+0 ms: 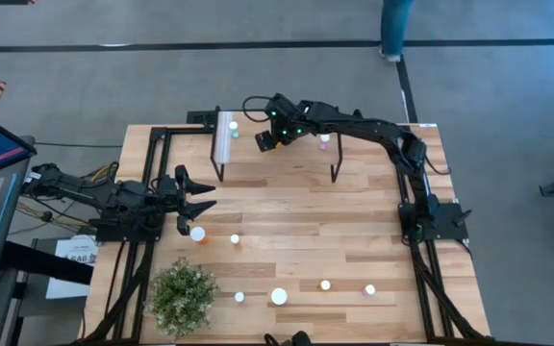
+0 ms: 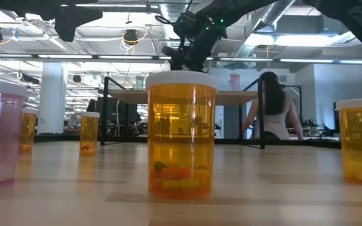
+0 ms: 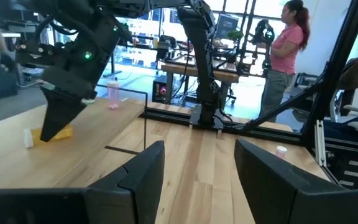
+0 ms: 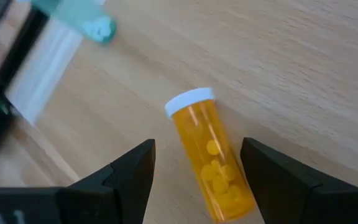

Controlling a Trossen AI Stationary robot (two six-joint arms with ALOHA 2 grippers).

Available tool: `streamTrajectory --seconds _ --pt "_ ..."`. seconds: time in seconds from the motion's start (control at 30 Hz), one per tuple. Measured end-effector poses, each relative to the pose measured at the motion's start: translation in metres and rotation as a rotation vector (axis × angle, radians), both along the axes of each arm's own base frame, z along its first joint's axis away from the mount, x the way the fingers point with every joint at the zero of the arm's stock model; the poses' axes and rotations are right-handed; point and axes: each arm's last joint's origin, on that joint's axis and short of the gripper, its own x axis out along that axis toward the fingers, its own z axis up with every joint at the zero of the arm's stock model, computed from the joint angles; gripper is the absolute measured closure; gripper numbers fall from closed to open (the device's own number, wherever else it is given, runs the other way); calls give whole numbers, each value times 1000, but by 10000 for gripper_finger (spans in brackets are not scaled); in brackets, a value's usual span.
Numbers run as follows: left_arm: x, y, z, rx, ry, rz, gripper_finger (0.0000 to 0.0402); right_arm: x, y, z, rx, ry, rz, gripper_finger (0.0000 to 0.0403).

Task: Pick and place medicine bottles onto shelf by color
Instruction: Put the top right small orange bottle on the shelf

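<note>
The right wrist view shows one orange bottle (image 4: 211, 158) toppled on the shelf (image 4: 278, 56) under the wide right claw (image 4: 197, 171); a teal one (image 4: 79, 15), probably upright, nearby.

right hand (image 1: 264, 140) – fingers spread, arm stretched far across; left hand (image 1: 203, 195) – parted, arm back at side.

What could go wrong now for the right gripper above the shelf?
The orange bottle lies on its side on the shelf, below the open right gripper, so it may roll. A teal bottle stands nearby and could get knocked. The left gripper waits far off, so no clash seems likely.
</note>
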Motion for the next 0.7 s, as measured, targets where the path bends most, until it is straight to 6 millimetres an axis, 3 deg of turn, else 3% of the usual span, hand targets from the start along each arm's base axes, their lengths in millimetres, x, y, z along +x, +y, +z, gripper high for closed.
streamTrajectory --seconds 0.5,0.7 --pt "0 0 0 0 0 0 219 0 15 -1 -205 181 204 139" --pt "0 0 0 -1 -1 0 219 1 20 -2 -242 218 222 173"
